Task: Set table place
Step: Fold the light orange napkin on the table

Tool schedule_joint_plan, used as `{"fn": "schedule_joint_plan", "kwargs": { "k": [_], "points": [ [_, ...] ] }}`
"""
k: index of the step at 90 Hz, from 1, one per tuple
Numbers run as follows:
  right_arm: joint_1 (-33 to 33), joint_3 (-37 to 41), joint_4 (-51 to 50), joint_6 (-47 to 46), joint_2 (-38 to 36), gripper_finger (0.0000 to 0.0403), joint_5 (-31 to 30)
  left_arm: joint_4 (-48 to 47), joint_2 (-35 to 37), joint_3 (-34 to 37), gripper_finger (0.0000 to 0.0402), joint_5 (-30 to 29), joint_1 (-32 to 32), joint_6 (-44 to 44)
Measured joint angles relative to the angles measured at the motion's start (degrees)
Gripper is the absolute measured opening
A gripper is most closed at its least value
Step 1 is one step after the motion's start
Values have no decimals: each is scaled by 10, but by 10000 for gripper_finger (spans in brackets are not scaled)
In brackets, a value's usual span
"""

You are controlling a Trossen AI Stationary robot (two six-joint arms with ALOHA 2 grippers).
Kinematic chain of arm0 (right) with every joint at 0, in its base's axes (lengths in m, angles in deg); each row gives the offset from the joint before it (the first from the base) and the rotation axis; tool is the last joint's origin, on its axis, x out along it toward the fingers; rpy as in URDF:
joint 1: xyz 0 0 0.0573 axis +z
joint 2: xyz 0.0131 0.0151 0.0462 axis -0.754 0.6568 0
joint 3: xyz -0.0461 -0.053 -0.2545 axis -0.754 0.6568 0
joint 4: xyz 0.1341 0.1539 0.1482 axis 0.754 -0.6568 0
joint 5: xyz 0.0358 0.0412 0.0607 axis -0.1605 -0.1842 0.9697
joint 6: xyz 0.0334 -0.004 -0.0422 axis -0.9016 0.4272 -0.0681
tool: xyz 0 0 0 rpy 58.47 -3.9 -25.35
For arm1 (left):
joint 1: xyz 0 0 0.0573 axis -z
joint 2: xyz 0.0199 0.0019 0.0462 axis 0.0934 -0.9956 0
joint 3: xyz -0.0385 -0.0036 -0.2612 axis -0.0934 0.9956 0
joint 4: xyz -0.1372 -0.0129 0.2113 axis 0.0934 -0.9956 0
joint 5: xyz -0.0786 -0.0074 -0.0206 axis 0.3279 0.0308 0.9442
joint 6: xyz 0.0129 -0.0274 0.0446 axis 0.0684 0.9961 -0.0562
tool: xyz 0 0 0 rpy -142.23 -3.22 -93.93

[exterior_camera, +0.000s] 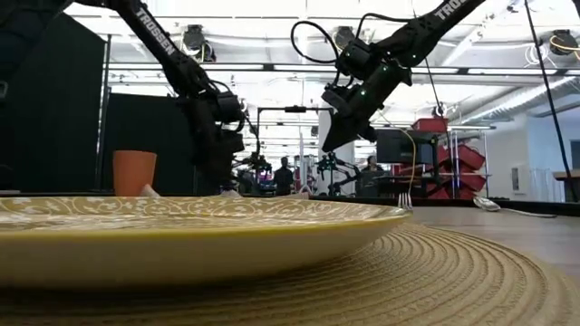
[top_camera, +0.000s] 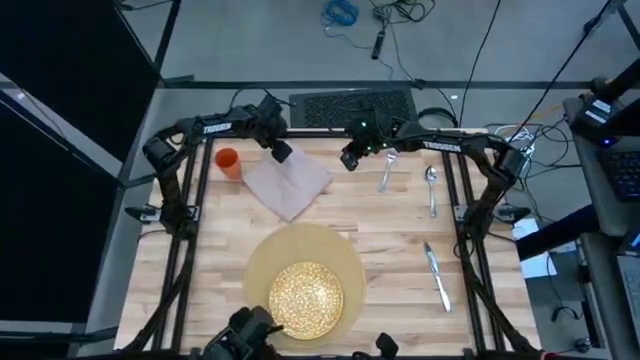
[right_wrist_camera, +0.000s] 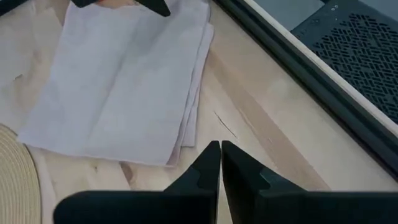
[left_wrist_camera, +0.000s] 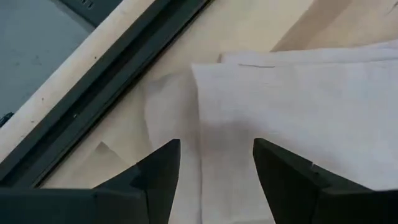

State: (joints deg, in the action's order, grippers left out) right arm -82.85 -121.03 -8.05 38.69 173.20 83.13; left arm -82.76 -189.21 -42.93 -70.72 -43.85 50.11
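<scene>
The pinkish-grey folded napkin (top_camera: pixel 290 185) lies flat on the table (top_camera: pixel 400 240) at the far middle. My left gripper (left_wrist_camera: pixel 214 177) is open, low over the napkin's far corner (left_wrist_camera: pixel 205 81), one finger on either side of its folded edge. My right gripper (right_wrist_camera: pixel 221 158) is shut with nothing in it and hangs in the air (exterior_camera: pixel 337 138) just right of the napkin. The orange cup (top_camera: pixel 228 162) stands at the far left. The speckled plate (top_camera: pixel 306 296) rests on the tan mat (top_camera: pixel 262 262) at the near edge. Fork (top_camera: pixel 387 172), spoon (top_camera: pixel 431 186) and knife (top_camera: pixel 437 276) lie at the right. My left gripper points down over the napkin's far corner with its fingers apart. Its fingertips show plainly in the wrist view, but I cannot tell whether they touch the cloth.
The black rail frame (top_camera: pixel 330 132) runs along the table's far edge just behind both grippers. Bare planks (top_camera: pixel 400 240) lie between the napkin, the mat and the cutlery.
</scene>
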Motion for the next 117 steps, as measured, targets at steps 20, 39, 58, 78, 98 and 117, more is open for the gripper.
{"fn": "schedule_joint_plan", "kwargs": {
  "k": [20,39,58,78,98,117],
  "points": [
    [0,0,0,0,0,0,0,19,0,0,190,0,-3,-1],
    [0,0,0,0,0,0,0,28,-22,-1,190,17,-8,3],
    [0,0,0,0,0,0,0,24,-32,-1,190,26,-6,3],
    [0,0,0,4,0,0,0,22,-31,-1,185,103,-2,-2],
    [0,0,0,4,0,0,0,24,-31,-1,107,110,6,-1],
    [0,0,0,4,0,0,0,33,-30,-3,8,109,6,11]
  ]
}}
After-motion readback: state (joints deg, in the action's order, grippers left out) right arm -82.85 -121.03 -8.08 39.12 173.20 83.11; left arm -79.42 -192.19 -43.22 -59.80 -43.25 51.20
